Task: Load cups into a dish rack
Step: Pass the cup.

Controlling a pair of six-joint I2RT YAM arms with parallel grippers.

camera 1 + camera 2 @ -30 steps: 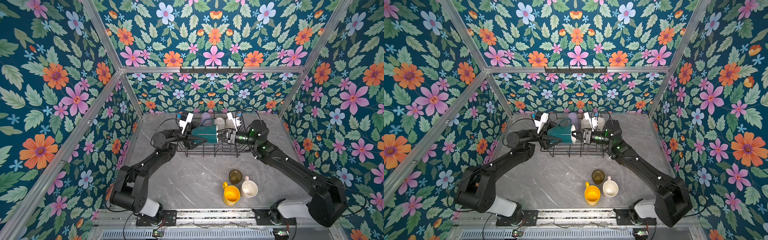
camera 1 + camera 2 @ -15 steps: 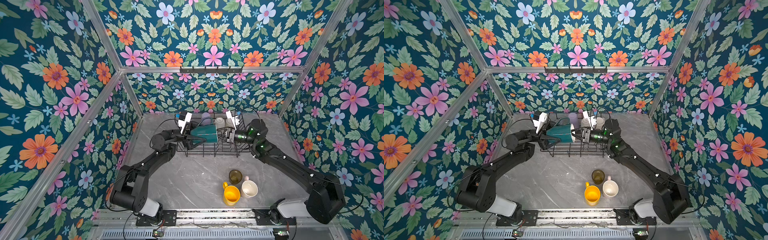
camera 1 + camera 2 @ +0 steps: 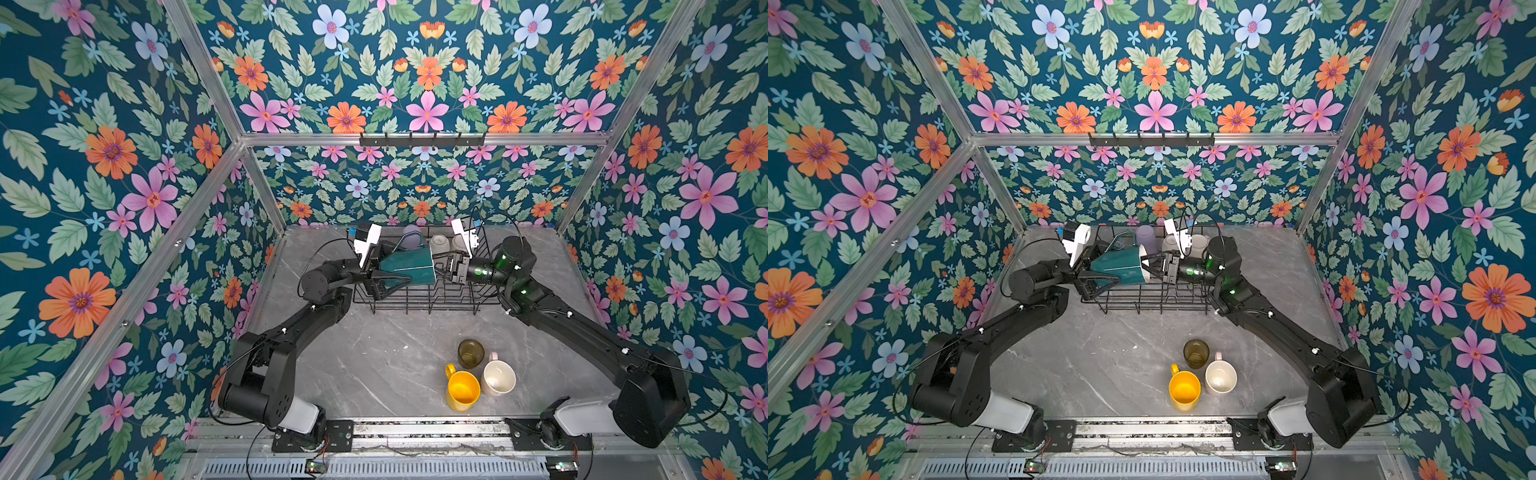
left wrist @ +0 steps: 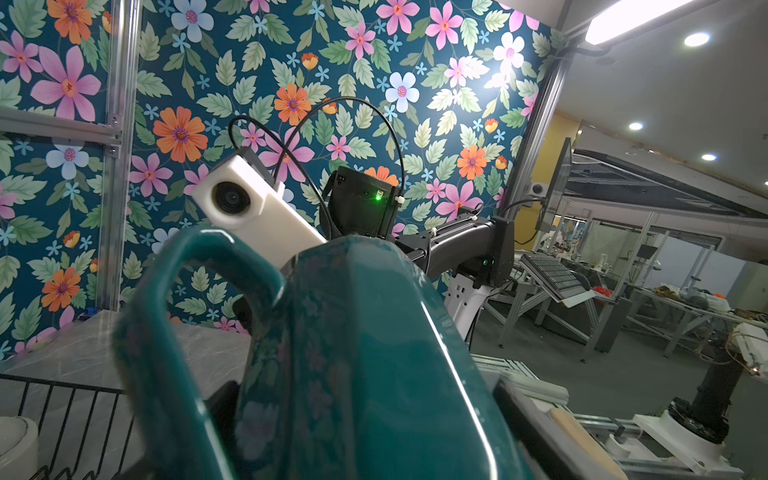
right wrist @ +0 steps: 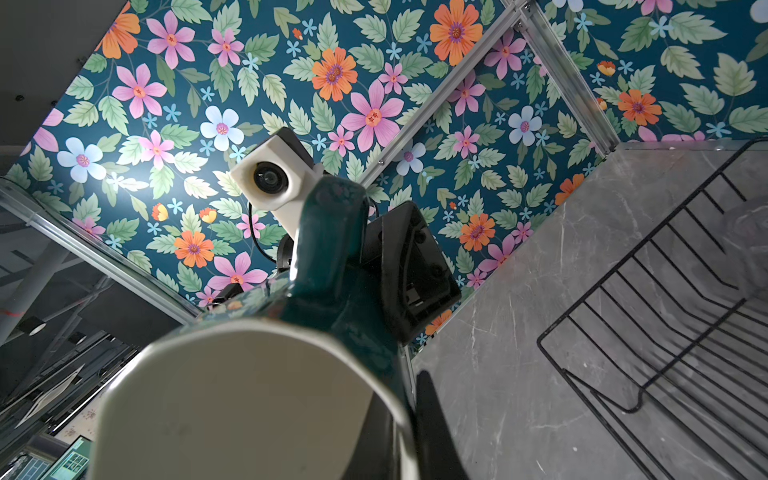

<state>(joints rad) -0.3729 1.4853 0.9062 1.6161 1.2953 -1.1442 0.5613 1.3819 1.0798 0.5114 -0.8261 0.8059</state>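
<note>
Dark green mug (image 3: 409, 268) lies horiz. above dish rack (image 3: 419, 305), at 12 o'clock on table (image 3: 374, 353). Mouth faces 3 o'clock, handle toward 12. R gripper (image 3: 445, 267) is clamped on mug rim. L gripper (image 3: 390, 272) jaws stand spread wide either side of mug base. Lilac tumbler (image 3: 412, 236) and white mugs (image 3: 439, 243) sit along rack's 12 o'clock side. Yellow mug (image 3: 462, 390), pale pink mug (image 3: 498, 377) and olive-brown glass (image 3: 470, 353) stand upright at table's 5 o'clock.

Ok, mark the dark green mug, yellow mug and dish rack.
dark green mug (image 3: 409, 268), in a top view, on its side wall.
yellow mug (image 3: 462, 390), in a top view, on its inner floor.
dish rack (image 3: 428, 297), in a top view, on its front wall.
</note>
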